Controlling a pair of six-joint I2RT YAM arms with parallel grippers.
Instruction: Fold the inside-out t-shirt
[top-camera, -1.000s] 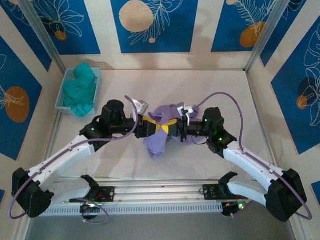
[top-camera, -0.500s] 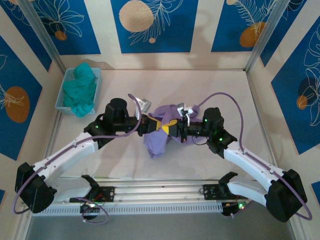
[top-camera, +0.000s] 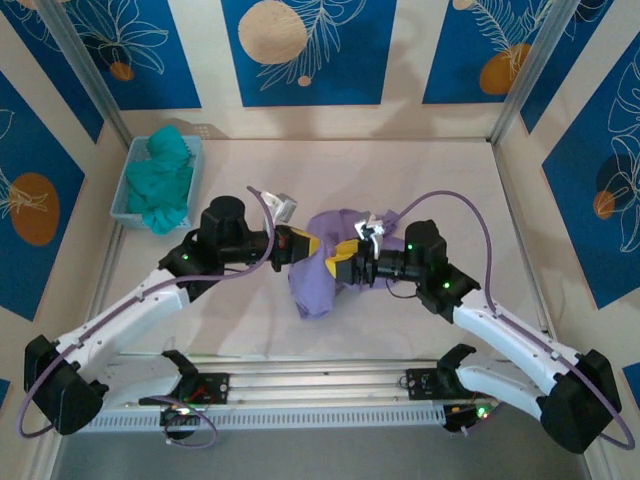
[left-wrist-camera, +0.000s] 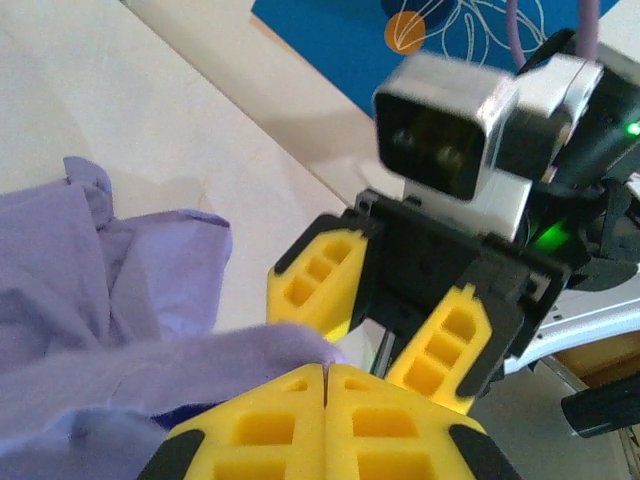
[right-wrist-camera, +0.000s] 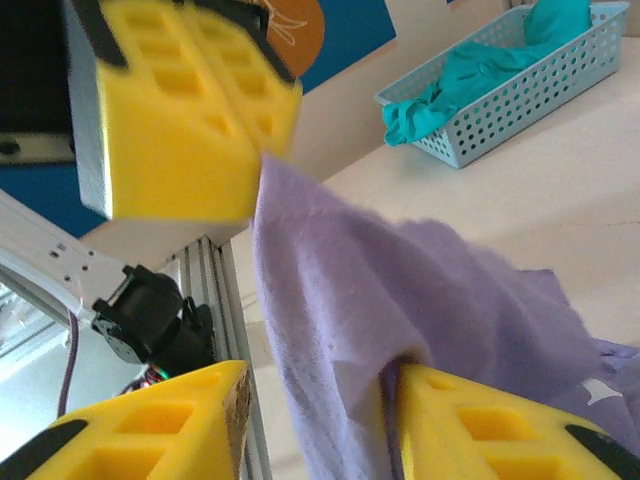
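Left wrist, t-shirt (left-wrist-camera: 100, 300) pinched in left hand (left-wrist-camera: 326, 372)

We can read no words, numbers, brand marks or labels on anything here. The blue wall panels (top-camera: 300, 50) carry drawn leaves and round shapes, not letters.

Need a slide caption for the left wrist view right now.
Left gripper, jaws shut on the light purple cloth t-shirt, faces the right gripper, its yellow jaws open.
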